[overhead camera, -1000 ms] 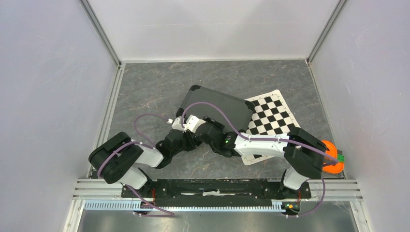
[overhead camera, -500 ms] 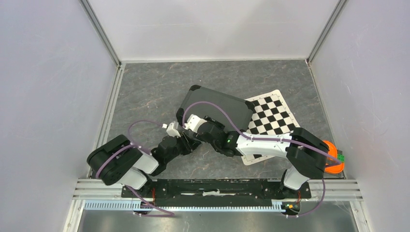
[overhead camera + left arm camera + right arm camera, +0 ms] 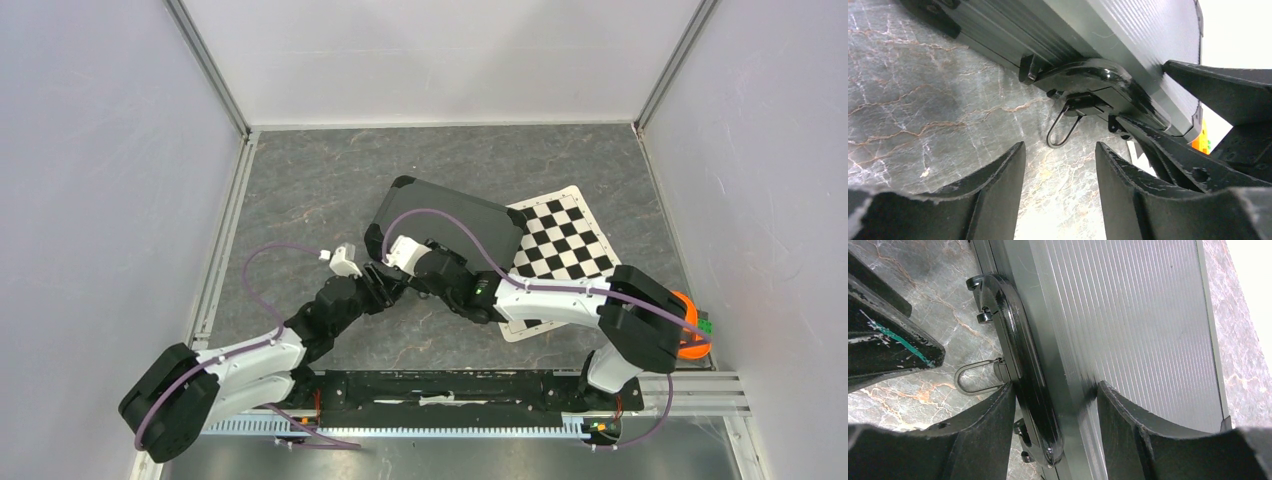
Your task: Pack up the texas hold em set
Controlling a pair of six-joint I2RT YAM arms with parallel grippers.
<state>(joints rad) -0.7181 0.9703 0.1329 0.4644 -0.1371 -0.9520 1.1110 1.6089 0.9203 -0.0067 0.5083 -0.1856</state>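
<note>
- Straddling the front edge of the black case [image 3: 1128, 315], the right claw [image 3: 1053, 390] has one finger outside the carry handle [image 3: 1013, 325] and the other on the ribbed lid. Both look pressed in, so I read it as clamped on the case. My guess is it's pinning the lid down and stopping the case from sliding.
- The left claw [image 3: 1059, 150] is spread apart with nothing in it, just bare desk [image 3: 923, 110] showing between its fingers.
- The handle sits right ahead of the left claw's tips, and a thin wire loop [image 3: 1060, 127] dangles under it, straight in front of the gap. It looks lined up for that loop or a latch, but that's only a hunch.
- The case lies flat and shut just beyond both claws. Past the right claw, its side meets the checkered mat [image 3: 565, 240], touching or overlapping, can't tell which.
- No chips, cards or dice are visible anywhere. Presumably they're inside, but there's no way to confirm.
- I can't tell if any latch is actually fastened.
- From above, the wrists cover both claws' tips.
- The orange ring [image 3: 690, 330], way behind the right claw, is half hidden by that arm.
</note>
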